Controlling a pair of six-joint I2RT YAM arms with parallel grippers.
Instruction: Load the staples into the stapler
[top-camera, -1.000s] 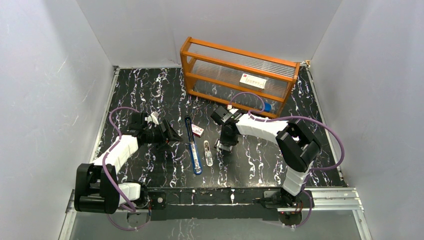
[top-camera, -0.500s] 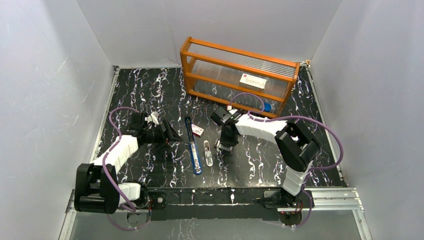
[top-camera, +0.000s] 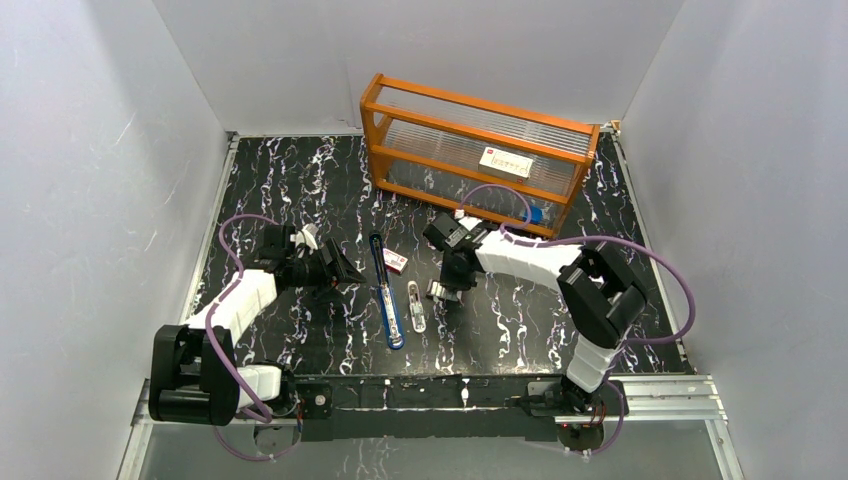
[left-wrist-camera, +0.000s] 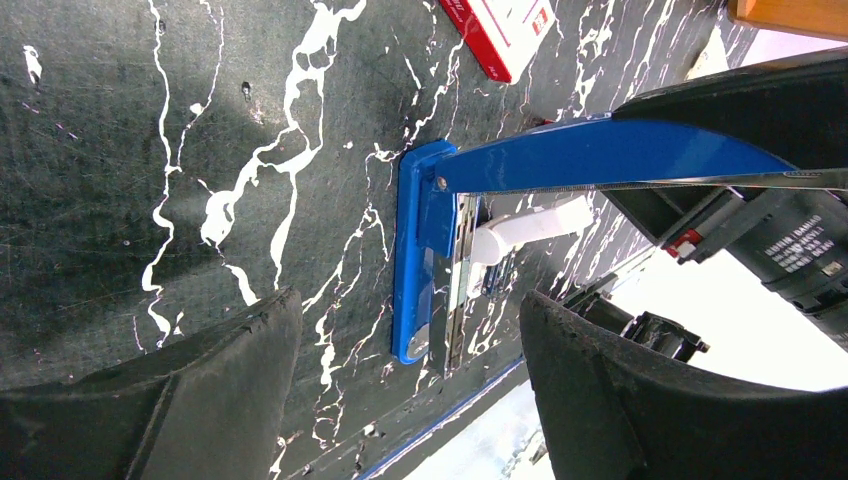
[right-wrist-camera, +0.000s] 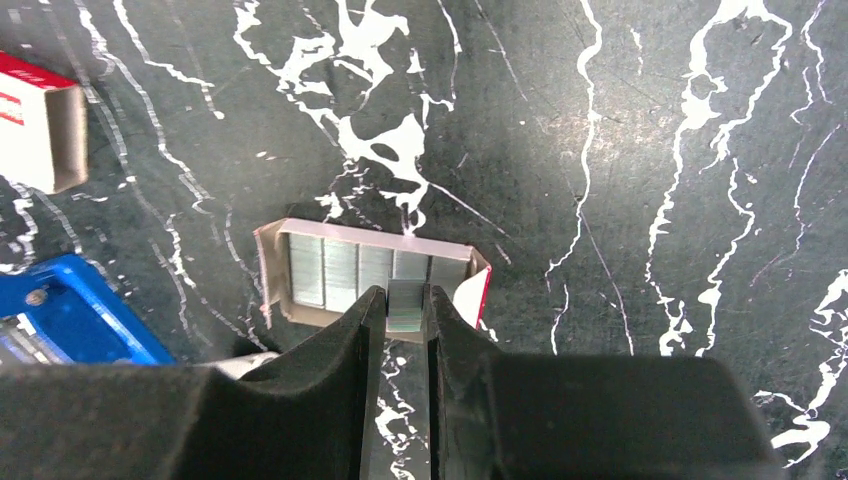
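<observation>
Right gripper (right-wrist-camera: 400, 305) has pinched in since a second ago and its arm's elbow has shifted a little to the right; left arm, stapler and box look unchanged. Two arms, two grippers. The right fingers are almost together, clamped on one thin block of the staples (right-wrist-camera: 360, 272). These are flat, silvery-grey and ribbed, with about four more blocks lying side by side in one open cardboard tray (right-wrist-camera: 262, 265). The tray is grey inside and red on its outer end, and sits on the table right of the stapler. Left gripper (left-wrist-camera: 408, 315) has its two matte black fingers wide apart with nothing between them, low over the table and facing the hinge end of the stapler (top-camera: 387, 300). One stapler: slim, glossy blue, lying left of centre with a black far end. In the left wrist view its top arm is lifted off the base and a bright metal channel shows. One small white object (top-camera: 416, 305), rounded and smooth, lies just right of the stapler. One red-and-white box sleeve (top-camera: 396, 262), rectangular cardboard with an open end, lies near the stapler's far end. One orange rack (top-camera: 480, 150) stands at the back, a boxy frame with clear ribbed panels and one white label. The table (top-camera: 300, 180) is black with white marble veins and a scuffed surface.
</observation>
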